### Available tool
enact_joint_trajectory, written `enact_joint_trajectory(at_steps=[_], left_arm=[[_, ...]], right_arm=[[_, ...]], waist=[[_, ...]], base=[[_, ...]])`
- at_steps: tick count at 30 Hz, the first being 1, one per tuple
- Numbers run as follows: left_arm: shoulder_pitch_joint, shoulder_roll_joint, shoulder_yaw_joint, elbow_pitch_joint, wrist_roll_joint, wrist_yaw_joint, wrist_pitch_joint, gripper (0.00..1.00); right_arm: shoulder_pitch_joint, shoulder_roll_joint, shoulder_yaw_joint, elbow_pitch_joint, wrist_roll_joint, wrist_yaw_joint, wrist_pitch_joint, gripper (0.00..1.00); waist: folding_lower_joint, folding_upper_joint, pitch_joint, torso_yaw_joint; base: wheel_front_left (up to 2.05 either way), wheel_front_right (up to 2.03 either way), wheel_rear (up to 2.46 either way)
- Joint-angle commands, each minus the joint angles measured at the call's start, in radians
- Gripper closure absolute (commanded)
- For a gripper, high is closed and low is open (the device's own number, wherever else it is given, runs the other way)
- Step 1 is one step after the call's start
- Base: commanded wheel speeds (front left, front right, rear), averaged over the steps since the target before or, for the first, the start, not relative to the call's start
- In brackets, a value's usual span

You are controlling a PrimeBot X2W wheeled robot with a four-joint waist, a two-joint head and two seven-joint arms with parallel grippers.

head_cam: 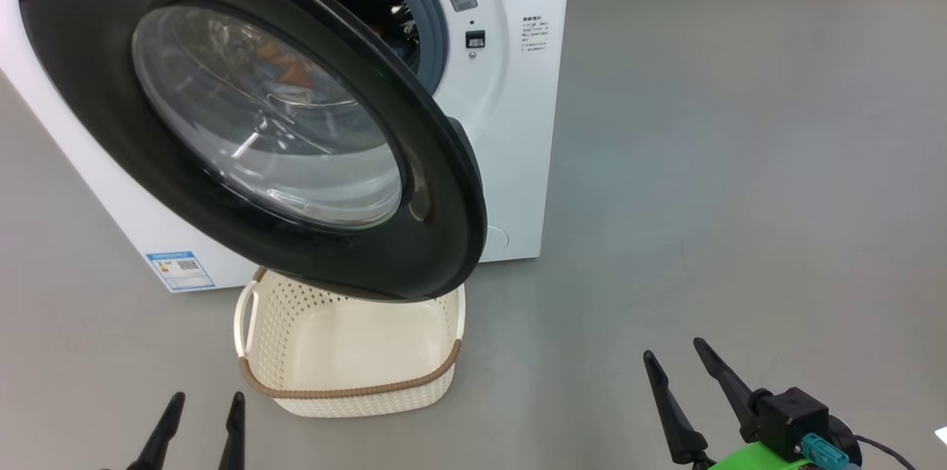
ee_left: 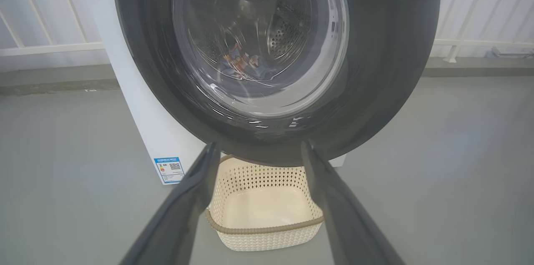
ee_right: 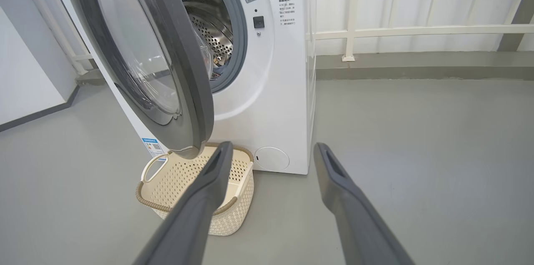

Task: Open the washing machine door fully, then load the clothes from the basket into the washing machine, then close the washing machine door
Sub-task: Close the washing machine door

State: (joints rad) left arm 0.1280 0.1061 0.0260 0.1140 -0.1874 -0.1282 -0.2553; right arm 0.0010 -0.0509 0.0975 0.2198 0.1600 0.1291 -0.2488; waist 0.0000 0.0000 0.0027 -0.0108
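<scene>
The white washing machine [head_cam: 518,122] stands at the upper left, and its washing machine door [head_cam: 436,159] hangs part-way open over the basket. Through the glass bowl I see clothes [head_cam: 285,66] with orange print lying in the steel drum, also clothes [ee_left: 242,58] in the left wrist view. The cream basket [head_cam: 355,390] sits on the floor under the door, with nothing inside it. My left gripper [head_cam: 207,400] is open, near the basket's left corner. My right gripper [head_cam: 673,349] is open to the right of the basket, apart from everything.
Grey floor spreads to the right of the machine and in front of it. A white railing [ee_right: 417,30] and a low kerb run along the wall behind. A blue label [head_cam: 180,270] marks the machine's lower left front.
</scene>
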Motion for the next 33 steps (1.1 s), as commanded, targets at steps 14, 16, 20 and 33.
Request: enact_joint_trajectory(at_steps=[14, 16, 20, 33], left_arm=[[-0.013, 0.003, 0.039, -0.049, 0.002, -0.002, -0.006, 0.00], [-0.013, -0.001, 0.045, -0.054, 0.005, -0.002, -0.006, 0.00], [-0.015, -0.006, 0.048, -0.059, 0.005, -0.002, -0.006, 0.00], [-0.047, -0.020, 0.023, -0.054, -0.003, -0.002, -0.006, 0.00]], right_arm=[[-0.012, 0.001, 0.017, -0.064, 0.045, 0.002, -0.013, 1.00], [-0.018, 0.001, 0.019, -0.117, 0.063, 0.002, -0.013, 1.00], [-0.047, 0.001, 0.041, -0.252, 0.080, 0.002, -0.013, 1.00], [-0.213, -0.095, 0.342, -0.552, 0.125, 0.002, -0.012, 1.00]], waist=[[0.0000, 0.0000, 0.007, 0.005], [0.0000, 0.0000, 0.010, 0.004], [0.0000, 0.0000, 0.015, 0.005], [0.0000, 0.0000, 0.039, 0.057]], base=[[0.00, 0.00, 0.00], [0.00, 0.00, 0.00], [0.00, 0.00, 0.00], [0.00, 0.00, 0.00]])
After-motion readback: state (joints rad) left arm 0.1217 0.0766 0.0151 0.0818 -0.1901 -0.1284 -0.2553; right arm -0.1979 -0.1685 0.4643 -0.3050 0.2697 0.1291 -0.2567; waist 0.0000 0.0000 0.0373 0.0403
